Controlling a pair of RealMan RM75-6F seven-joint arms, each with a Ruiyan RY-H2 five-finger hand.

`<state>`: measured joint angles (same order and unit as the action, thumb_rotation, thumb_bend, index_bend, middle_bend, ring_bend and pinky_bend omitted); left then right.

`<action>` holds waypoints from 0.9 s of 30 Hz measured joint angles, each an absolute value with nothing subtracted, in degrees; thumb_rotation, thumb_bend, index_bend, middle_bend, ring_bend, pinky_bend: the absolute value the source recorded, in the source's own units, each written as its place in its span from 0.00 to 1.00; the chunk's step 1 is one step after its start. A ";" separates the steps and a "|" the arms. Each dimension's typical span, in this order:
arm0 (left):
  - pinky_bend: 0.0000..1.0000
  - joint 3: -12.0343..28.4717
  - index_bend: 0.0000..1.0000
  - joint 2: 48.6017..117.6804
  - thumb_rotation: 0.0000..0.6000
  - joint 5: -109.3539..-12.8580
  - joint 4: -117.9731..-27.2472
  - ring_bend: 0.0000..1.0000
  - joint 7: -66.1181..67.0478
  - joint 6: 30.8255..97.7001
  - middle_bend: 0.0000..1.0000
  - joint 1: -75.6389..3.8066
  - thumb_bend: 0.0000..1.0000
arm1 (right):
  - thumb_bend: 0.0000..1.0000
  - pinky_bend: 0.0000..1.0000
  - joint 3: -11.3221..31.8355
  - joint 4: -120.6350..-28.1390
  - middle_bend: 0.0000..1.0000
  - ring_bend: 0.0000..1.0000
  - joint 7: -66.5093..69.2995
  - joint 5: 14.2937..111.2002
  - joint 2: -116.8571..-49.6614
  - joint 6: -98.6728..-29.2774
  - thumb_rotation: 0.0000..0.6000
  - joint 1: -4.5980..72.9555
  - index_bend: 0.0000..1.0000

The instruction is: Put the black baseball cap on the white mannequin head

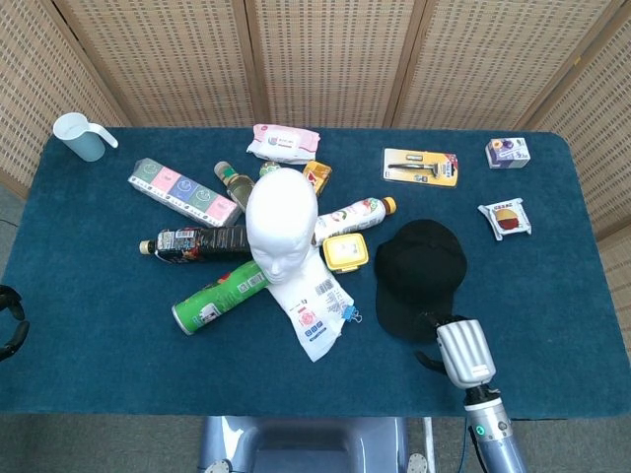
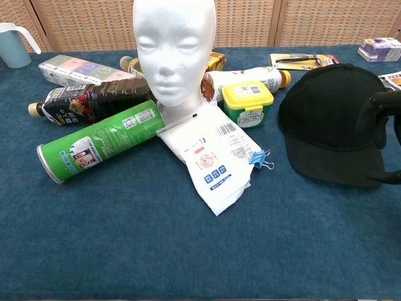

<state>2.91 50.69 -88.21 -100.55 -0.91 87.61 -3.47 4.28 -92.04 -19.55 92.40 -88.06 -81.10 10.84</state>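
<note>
The white mannequin head stands upright mid-table, ringed by clutter; in the chest view the mannequin head faces the camera. To its right the black baseball cap lies flat, brim toward the front edge. My right hand hovers at the brim's front right corner, fingers apart and holding nothing. In the chest view the right hand enters from the right edge, its dark fingers curved over the side of the cap. Only a sliver of my left hand shows at the far left edge.
Around the mannequin head lie a green can, a dark bottle, a yellow-lidded tub and a white pouch with a blue clip. A blue cup stands at the back left, small packets at the back right.
</note>
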 measured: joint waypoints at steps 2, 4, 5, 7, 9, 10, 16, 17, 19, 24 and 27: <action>0.30 2.87 0.55 50.73 1.00 -88.08 -100.29 0.29 -1.18 87.53 0.41 -3.47 0.35 | 0.10 0.72 4.58 -90.80 0.61 0.68 -19.90 92.00 -89.40 -80.83 1.00 11.24 0.45; 0.30 2.83 0.55 50.73 1.00 -87.97 -100.09 0.29 -1.40 87.44 0.41 -3.47 0.35 | 0.10 0.72 4.82 -89.41 0.62 0.69 -20.32 91.52 -90.80 -80.51 1.00 11.62 0.45; 0.30 2.80 0.55 50.72 1.00 -87.93 -99.98 0.29 -1.54 87.41 0.41 -3.47 0.35 | 0.10 0.72 4.92 -88.81 0.62 0.69 -20.55 91.33 -91.37 -80.42 1.00 11.76 0.45; 0.30 2.76 0.55 50.74 1.00 -87.85 -99.80 0.29 -1.75 87.37 0.41 -3.45 0.35 | 0.10 0.72 5.10 -87.47 0.63 0.70 -21.06 90.95 -92.60 -80.36 1.00 12.01 0.45; 0.30 2.68 0.55 50.75 1.00 -87.75 -99.59 0.29 -2.00 87.26 0.41 -3.44 0.35 | 0.10 0.73 5.20 -86.36 0.64 0.71 -21.35 90.63 -93.60 -80.40 1.00 12.14 0.45; 0.30 2.63 0.55 50.76 1.00 -87.69 -99.49 0.29 -2.11 87.17 0.41 -3.43 0.35 | 0.10 0.73 5.25 -85.54 0.64 0.71 -21.55 90.45 -94.25 -80.43 1.00 12.22 0.45; 0.30 2.42 0.55 50.82 1.00 -87.52 -99.07 0.29 -2.67 86.95 0.41 -3.38 0.35 | 0.10 0.74 5.50 -81.46 0.66 0.73 -22.11 89.82 -96.99 -80.66 1.00 12.68 0.45; 0.30 2.38 0.55 50.84 1.00 -87.50 -98.98 0.29 -2.76 86.94 0.41 -3.37 0.35 | 0.10 0.75 5.53 -80.73 0.66 0.73 -22.11 89.75 -97.40 -80.70 1.00 12.76 0.45; 0.30 2.33 0.55 50.85 1.00 -87.46 -98.89 0.29 -2.83 86.91 0.41 -3.34 0.35 | 0.10 0.75 5.55 -79.05 0.66 0.73 -22.02 89.59 -98.36 -80.79 1.00 12.92 0.46; 0.30 2.22 0.55 50.78 1.00 -87.38 -98.65 0.29 -3.08 86.93 0.41 -3.25 0.35 | 0.10 0.75 5.34 -76.33 0.66 0.73 -21.53 88.97 -100.24 -80.67 1.00 13.22 0.46; 0.30 2.17 0.55 50.80 1.00 -87.34 -98.58 0.29 -3.20 86.94 0.41 -3.20 0.35 | 0.10 0.75 5.12 -75.66 0.66 0.73 -21.44 88.76 -100.71 -80.50 1.00 13.41 0.46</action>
<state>2.17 50.80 -87.34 -98.58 -3.20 86.94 -3.20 5.12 -75.66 -21.44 88.76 -100.71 -80.50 13.41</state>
